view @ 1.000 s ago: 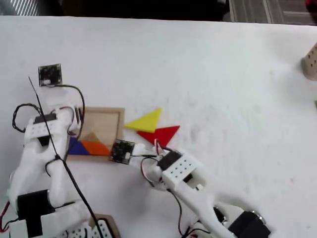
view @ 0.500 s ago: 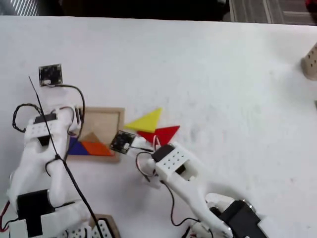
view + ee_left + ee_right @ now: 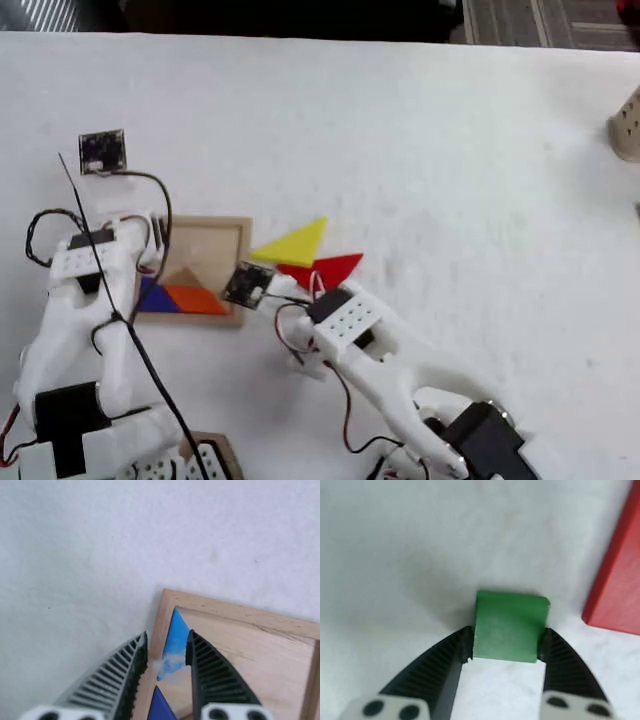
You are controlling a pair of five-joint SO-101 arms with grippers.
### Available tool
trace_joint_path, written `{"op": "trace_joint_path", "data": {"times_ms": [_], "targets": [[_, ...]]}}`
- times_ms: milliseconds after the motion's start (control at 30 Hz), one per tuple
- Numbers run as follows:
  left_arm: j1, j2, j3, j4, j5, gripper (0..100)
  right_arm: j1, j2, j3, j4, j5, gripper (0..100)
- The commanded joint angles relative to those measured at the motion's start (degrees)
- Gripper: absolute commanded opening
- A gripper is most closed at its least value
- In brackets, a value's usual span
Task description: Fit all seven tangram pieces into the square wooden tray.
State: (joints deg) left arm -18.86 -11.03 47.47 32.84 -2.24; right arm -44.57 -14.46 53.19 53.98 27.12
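Both arms are made of white plastic, the left arm (image 3: 75, 300) and the right arm (image 3: 385, 360). Each has a black motor block (image 3: 65, 420) low down. The right arm has a flat plate (image 3: 352, 322) with rows of little holes. Thin black cables (image 3: 150, 195) run to a small black square board (image 3: 102, 150). The left claw (image 3: 167, 636) has two black fingers (image 3: 212, 680), both bumpy with ridges. The right claw (image 3: 506, 635) has two black ridged fingers (image 3: 440, 665) on white ends with round dark screw holes (image 3: 372, 708).

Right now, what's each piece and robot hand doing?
wooden tray: partly filled
orange piece: in tray
green square: gripped, outside tray
red triangle: loose on table
yellow triangle: loose on table
left gripper: fingers open astride tray rim
right gripper: fingers shut on green square
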Motion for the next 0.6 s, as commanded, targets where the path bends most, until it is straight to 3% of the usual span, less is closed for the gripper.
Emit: {"op": "trace_joint_path", "data": {"times_ms": [0,233,433,567], "targets": [[-0.13,-0.22,-2.99,-1.05,-0.44,15,-0.92,-0.04,-1.58,0.4,0.88,18.2],[-0.04,-0.22,-2.99,-1.05,-0.35,15,-0.66,-0.22,-1.32,0.31,0.44,17.0],[-0.48,-0.75,-3.08,-0.79,-0.26,15,0.22,-0.48,-1.23,0.22,0.26,2.3],[-1.71,-0.75,-3.34,-0.79,-0.09,15,1.19,-0.48,-1.32,0.13,-2.02,1.8]]}}
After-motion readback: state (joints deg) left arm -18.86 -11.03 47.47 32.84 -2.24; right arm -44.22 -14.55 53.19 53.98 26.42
